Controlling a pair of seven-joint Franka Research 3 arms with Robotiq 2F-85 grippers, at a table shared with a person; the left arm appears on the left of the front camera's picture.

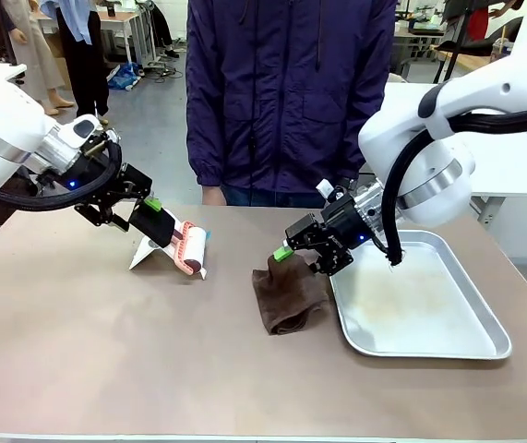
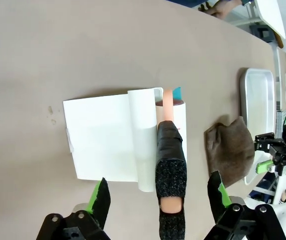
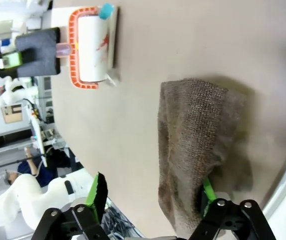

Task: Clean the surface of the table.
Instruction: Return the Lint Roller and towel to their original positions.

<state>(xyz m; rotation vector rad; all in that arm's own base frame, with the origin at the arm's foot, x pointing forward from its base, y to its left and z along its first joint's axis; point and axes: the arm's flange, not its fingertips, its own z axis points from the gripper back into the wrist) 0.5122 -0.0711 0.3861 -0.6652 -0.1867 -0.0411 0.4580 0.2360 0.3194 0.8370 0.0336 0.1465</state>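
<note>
Across the middle of the front view stretches the beige-brown table (image 1: 106, 351), its near edge cut off along the bottom. The left gripper (image 1: 157, 214) hangs at ten o'clock over it by a lint roller (image 1: 189, 247) whose white sheet (image 1: 145, 256) trails onto the top; its fingers are apart. The right gripper (image 1: 289, 251) sits at the top edge of a brown cloth (image 1: 288, 297), its fingers mostly masked by the wrist. A silver tray (image 1: 485, 318) lies just beside the cloth at three o'clock. A person (image 1: 286, 101) in a dark jacket stands at the far edge. Bare tabletop lies open toward six and eight o'clock.

From the left wrist, the fingers stand wide apart either side of the roller's padded handle (image 2: 171, 172), touching nothing. The sheet (image 2: 102, 137) spreads toward nine o'clock; cloth (image 2: 229, 150) and tray (image 2: 257, 95) lie toward three.

From the right wrist, the fingers are spread; one green pad (image 3: 208, 192) is half buried in the cloth's (image 3: 193, 145) fold. The roller (image 3: 90, 47) lies at eleven o'clock, well apart across bare table (image 3: 193, 45).
</note>
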